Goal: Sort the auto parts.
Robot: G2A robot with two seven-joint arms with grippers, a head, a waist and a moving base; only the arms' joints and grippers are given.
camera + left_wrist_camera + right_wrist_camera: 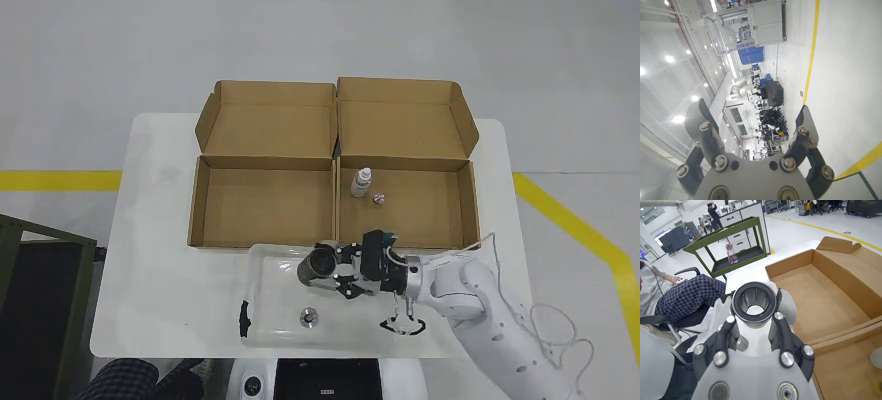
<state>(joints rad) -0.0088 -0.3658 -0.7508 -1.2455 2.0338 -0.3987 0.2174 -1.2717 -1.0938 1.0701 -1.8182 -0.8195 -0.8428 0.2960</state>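
Observation:
My right gripper (330, 270) (754, 306) is shut on a hollow steel cylinder bearing (318, 266) (754, 304), held above the clear plastic tray (262, 300) near the front of the table. A small round metal part (309, 318) (741, 344) and a black piece (243, 318) lie in the tray. A black wire loop hangs from my right arm over the tray's right end. Two open cardboard boxes stand behind: the left box (262, 205) (821, 298) is bare, the right box (440, 205) holds a small white bottle (361, 181) and a little round part (378, 197). My left gripper (753, 115) is open, pointing out at the room.
Both boxes' lids (335, 120) lie open toward the far side of the white table (150, 250). A green metal cart (730, 251) and a seated person in checked trousers (689, 292) are off the table's left side.

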